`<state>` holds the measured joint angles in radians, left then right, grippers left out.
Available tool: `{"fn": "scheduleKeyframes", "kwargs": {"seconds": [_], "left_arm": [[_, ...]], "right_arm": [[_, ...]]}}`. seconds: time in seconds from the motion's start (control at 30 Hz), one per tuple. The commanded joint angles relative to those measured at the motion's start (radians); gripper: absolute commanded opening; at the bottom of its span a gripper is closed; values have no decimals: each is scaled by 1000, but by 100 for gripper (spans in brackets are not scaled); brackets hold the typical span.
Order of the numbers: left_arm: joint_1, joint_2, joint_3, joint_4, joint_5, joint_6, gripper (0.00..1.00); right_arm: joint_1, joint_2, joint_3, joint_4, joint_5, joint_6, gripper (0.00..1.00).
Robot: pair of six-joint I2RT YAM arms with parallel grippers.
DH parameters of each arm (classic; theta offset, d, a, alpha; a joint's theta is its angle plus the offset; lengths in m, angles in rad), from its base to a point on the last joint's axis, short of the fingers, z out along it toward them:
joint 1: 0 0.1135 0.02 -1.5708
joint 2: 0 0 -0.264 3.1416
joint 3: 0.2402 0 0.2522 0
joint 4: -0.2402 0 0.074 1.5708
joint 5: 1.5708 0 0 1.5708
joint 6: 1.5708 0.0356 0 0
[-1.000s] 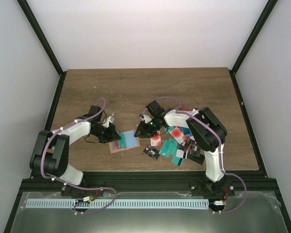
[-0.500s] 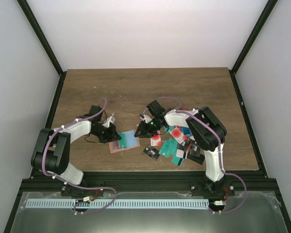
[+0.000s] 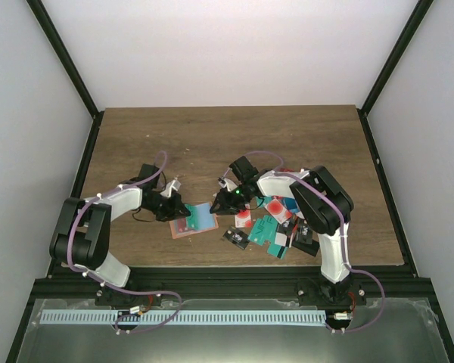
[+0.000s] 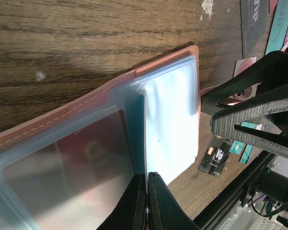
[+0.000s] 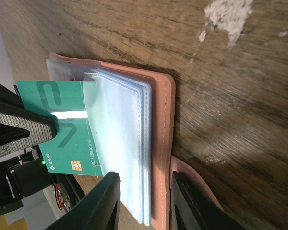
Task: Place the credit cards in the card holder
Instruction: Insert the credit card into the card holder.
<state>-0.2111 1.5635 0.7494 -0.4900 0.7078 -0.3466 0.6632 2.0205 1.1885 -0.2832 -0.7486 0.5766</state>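
Loose credit cards (image 3: 266,228): we see them heaped at the near right of the table (image 3: 227,136); red, teal and black ones overlap one another; the heap lies just right of the card holder; from the left wrist we make out a black card (image 4: 214,160) with white lettering among them.

Card holder (image 5: 161,120): we find it lying open on the wood, left of the heap and between the two grippers; its salmon cover is underneath and its clear pockets (image 4: 173,129) face up; the topmost pocket sheet stands a little lifted off the rest.

Teal card (image 5: 57,139): we see one end slid under a clear pocket sheet on the holder's left side; the other end, with its chip and white stripe, sticks out beyond the pocket.

Left gripper (image 4: 147,179): it sits at the holder's left side with its fingers pressed together; from the right wrist we see its ribbed pad on the outer end of the teal card, so we read it as pinching that card.

Right gripper (image 5: 145,179): it is at the holder's far right edge; its jaws stand part-way apart, with the cover's rim and the pocket stack between them; whether they press on the holder we cannot tell.

Table: brown wood grain; we note a pale scuff near the holder.
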Motion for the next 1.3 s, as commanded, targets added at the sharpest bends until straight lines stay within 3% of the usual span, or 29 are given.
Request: {"fn": "scheduleKeyframes", "kwargs": {"seconds": [0.0, 0.37, 1.13, 1.27], "left_arm": [[13, -4, -16, 28, 7, 36, 4], [15, -27, -104, 172, 49, -81, 4], [15, -104, -201, 290, -21, -150, 4], [13, -79, -229, 334, 10, -162, 4]], "right_arm": [[1, 47, -20, 1, 37, -9, 32], [1, 60, -23, 1, 28, -6, 32], [14, 84, -38, 7, 15, 2, 30], [21, 94, -32, 4, 18, 5, 25]]}}
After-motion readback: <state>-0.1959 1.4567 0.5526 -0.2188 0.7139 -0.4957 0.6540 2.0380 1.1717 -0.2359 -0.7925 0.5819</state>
